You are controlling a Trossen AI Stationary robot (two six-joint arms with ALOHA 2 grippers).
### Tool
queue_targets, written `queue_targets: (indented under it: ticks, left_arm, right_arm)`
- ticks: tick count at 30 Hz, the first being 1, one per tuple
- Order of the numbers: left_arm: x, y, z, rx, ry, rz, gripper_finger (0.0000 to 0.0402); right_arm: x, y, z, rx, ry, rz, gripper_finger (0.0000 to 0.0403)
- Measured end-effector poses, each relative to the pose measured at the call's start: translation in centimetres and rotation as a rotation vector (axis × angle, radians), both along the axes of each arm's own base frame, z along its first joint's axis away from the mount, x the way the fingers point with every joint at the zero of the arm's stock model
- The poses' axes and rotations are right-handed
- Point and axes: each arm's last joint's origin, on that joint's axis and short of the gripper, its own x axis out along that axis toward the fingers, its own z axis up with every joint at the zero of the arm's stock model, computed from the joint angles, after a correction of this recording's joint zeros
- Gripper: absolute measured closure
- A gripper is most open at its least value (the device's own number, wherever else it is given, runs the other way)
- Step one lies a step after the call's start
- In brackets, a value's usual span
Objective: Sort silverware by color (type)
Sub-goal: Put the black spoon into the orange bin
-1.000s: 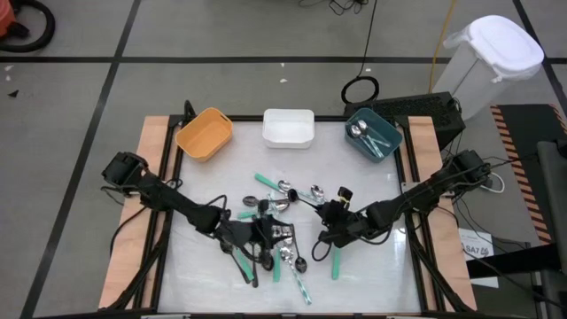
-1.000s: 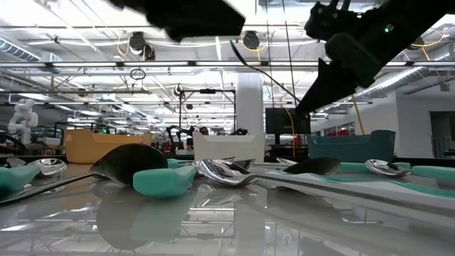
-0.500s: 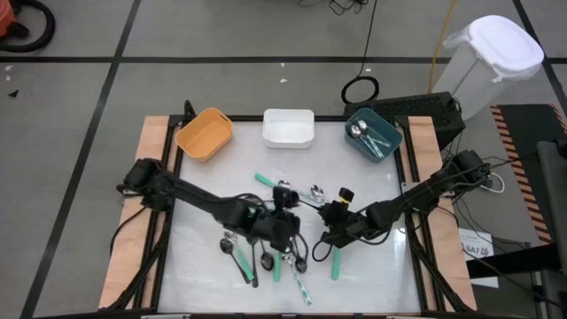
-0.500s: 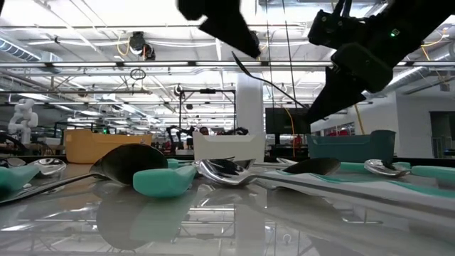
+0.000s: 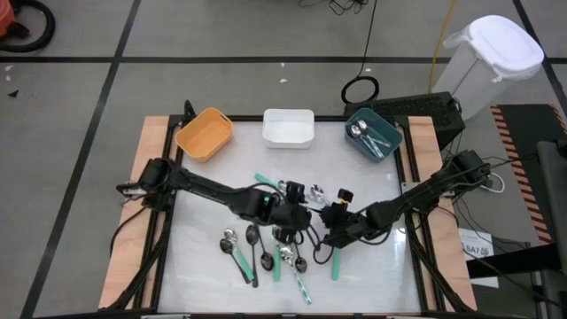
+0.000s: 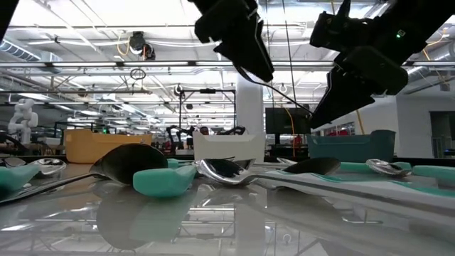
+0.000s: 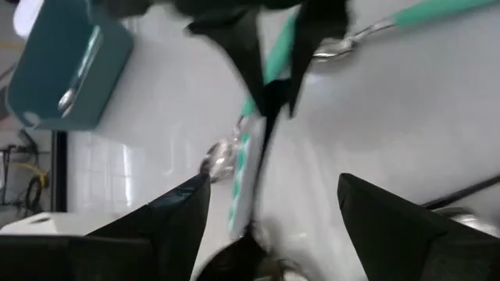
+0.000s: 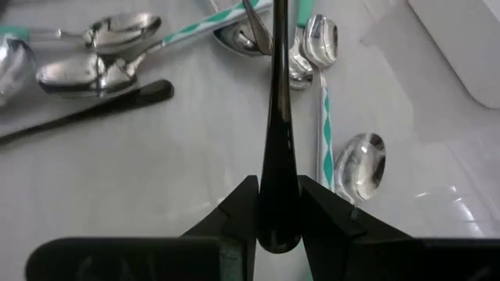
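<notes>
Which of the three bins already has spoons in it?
The teal bin, at the right end of the row, holds spoons. The white bin in the middle and the orange bin on the left show none.

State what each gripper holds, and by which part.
The right gripper is shut on a black-handled spoon, pinching its handle end. The left gripper is open and holds nothing.

no text, label, brand or number can be read anywhere except on the white label to the right of the table.
</notes>
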Motion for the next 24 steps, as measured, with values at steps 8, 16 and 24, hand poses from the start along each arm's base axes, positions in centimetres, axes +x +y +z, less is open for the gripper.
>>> queue_targets:
  ticks: [8, 16, 24]
  left_arm:
    - [0.5, 1.9, -0.9, -0.088, 0.041, 0.028, 0.0166]
    - [0.9, 2.0, -1.3, -0.106, 0.030, 0.031, 0.0219]
    - [0.9, 2.2, -1.3, -0.135, 0.025, 0.062, 0.0274]
  right_arm:
    - [0.0, 0.6, 0.1, -0.034, 0.000, 0.061, 0.0335]
    - [-0.1, 0.5, 0.1, -0.061, 0.003, 0.060, 0.0335]
    - [-0.1, 0.5, 0.1, -0.069, -0.003, 0.056, 0.0335]
